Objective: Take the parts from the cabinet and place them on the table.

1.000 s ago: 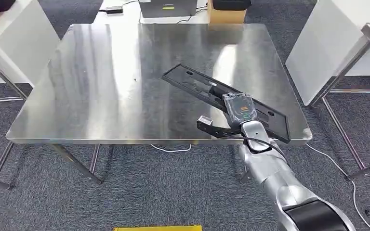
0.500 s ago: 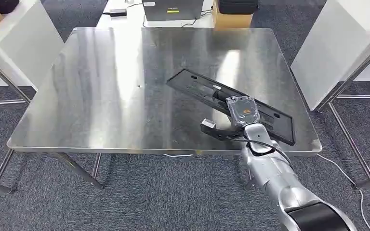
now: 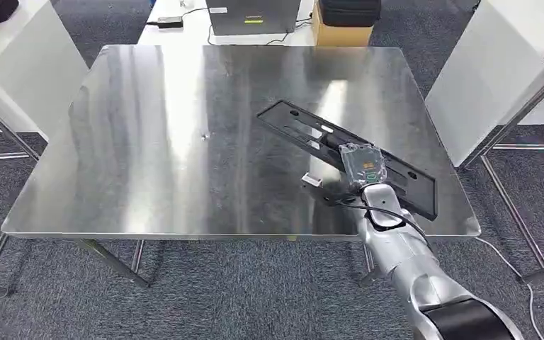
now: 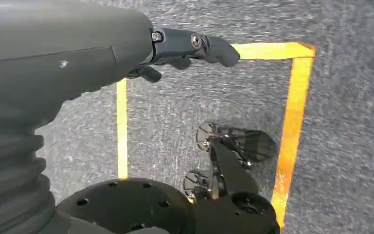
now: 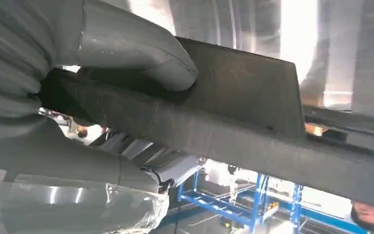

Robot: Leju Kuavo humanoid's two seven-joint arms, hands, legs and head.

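Grey carpet [image 3: 241, 283] surrounds a steel table [image 3: 149, 163] with a bright, reflective top, seen from the head view. White panels [image 3: 496, 64] stand to either side, and a cardboard box [image 3: 340, 32] and a dark case [image 3: 255, 14] sit on a white table beyond the far edge. A long black plastic part [image 3: 312, 134] lies slantwise over the right half of the table, its far end near the middle of the top and its near end at the front right corner. The right hand [image 3: 360, 164], at the end of the silver right arm [image 3: 404, 262], grips this part near its middle; in the right wrist view the thick grey thumb [image 5: 141, 53] presses on the upper face of the part [image 5: 243, 92], with the fingers underneath. The left hand [image 4: 185, 48] hangs over the carpet beside yellow floor tape [image 4: 292, 122], its dark fingers [image 4: 219, 48] extended and holding nothing.
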